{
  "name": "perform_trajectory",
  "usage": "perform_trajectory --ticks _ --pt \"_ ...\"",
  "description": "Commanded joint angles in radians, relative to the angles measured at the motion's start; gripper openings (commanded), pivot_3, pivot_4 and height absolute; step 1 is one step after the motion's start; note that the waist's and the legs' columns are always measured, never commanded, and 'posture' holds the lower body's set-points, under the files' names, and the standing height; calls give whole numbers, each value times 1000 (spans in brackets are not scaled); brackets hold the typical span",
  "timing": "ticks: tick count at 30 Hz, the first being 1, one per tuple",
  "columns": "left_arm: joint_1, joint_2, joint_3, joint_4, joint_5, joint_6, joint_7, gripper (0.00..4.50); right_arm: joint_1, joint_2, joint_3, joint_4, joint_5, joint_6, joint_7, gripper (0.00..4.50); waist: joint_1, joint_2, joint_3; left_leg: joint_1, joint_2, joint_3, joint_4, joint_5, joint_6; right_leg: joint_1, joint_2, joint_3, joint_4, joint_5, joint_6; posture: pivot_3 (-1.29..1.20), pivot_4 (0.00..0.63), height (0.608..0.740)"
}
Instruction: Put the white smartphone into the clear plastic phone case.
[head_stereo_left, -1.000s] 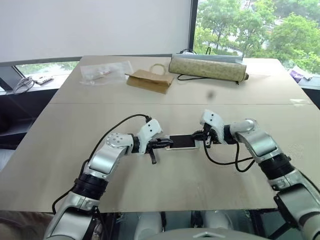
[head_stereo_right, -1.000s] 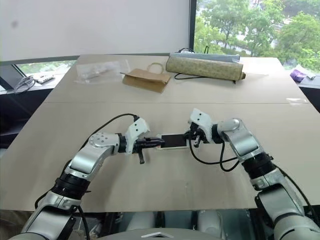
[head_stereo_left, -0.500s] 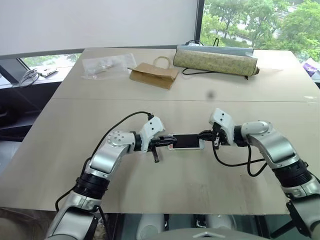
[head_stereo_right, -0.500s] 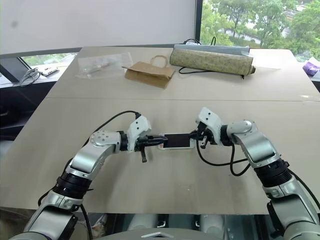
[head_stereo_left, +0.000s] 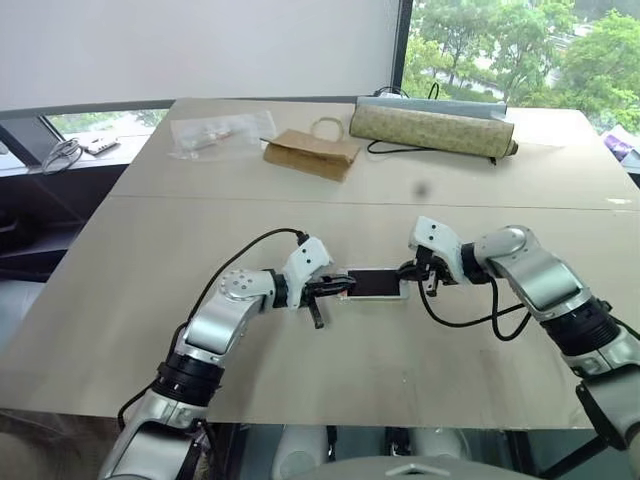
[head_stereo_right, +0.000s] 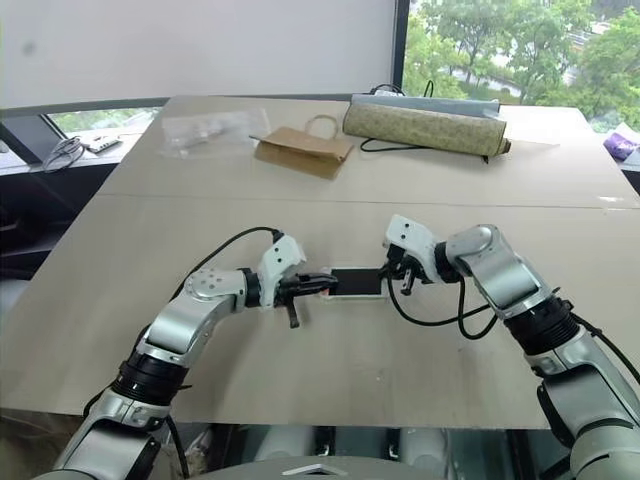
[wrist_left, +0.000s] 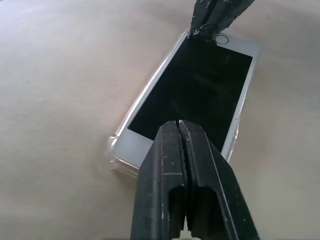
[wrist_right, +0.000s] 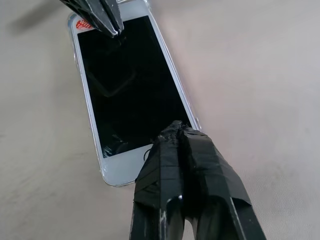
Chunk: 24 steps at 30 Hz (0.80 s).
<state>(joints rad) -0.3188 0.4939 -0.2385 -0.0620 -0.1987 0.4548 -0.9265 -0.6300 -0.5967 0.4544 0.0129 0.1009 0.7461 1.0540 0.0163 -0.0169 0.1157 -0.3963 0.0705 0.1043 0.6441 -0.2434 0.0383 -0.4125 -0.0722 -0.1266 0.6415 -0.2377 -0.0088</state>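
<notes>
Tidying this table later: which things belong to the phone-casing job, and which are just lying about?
In the job:
white smartphone
clear plastic phone case
left gripper, shut
right gripper, shut

Lying about:
brown paper bag
rolled mat
crinkled plastic bag

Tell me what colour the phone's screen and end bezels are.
The white smartphone has a black screen and white bezels at both ends; the right wrist view shows it best.

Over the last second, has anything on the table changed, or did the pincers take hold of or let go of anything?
Nothing visibly changed; the camera shifted. The white smartphone lies screen up in the clear plastic phone case on the table. The left pincer and right pincer, both shut, press at its opposite ends, holding nothing.
</notes>
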Motion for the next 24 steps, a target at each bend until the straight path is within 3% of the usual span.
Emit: perform_trajectory --ticks 1,6,10,14,17,18,24 --pt "37 2 -38 -22 9 37 6 31 65 10 176 209 -99 35 26 0 -1 -3 -5 0 0 0 0 0 0 0 0 0 0 0 0 0 150 740" --pt "49 4 -43 -25 14 41 11 31 36 76 150 309 -121 16 2 0 -4 -4 -13 4 0 0 0 -3 -5 3 -1 0 -1 0 0 0 150 740" --pt "40 -2 -40 -3 19 33 11 31 43 70 94 277 -131 -63 -36 0 -4 -3 -13 10 1 0 -3 -3 -5 6 -1 0 -1 0 0 0 150 740" --pt "16 -10 -39 43 27 10 5 31 89 61 -80 85 -31 -108 -57 0 0 0 -7 11 1 0 -4 -3 -5 6 -2 0 -1 0 0 0 150 740" --pt "-8 -16 -36 84 32 -11 -2 31 162 12 -194 -135 59 -54 -38 0 4 12 4 4 -2 0 -4 -3 -5 1 -4 0 -1 0 0 0 150 740" --pt "-14 -18 -35 95 33 -17 -4 31 178 3 -217 -184 83 -34 -39 0 4 12 6 -2 -3 0 -4 -2 -5 -3 -5 0 -1 0 0 0 150 740" --pt "-48 -20 -32 166 39 -58 -22 31 278 -32 -243 -381 138 52 -84 0 -1 8 16 -7 -2 0 -5 -1 -3 -6 2 -1 -2 2 4 0 150 740"
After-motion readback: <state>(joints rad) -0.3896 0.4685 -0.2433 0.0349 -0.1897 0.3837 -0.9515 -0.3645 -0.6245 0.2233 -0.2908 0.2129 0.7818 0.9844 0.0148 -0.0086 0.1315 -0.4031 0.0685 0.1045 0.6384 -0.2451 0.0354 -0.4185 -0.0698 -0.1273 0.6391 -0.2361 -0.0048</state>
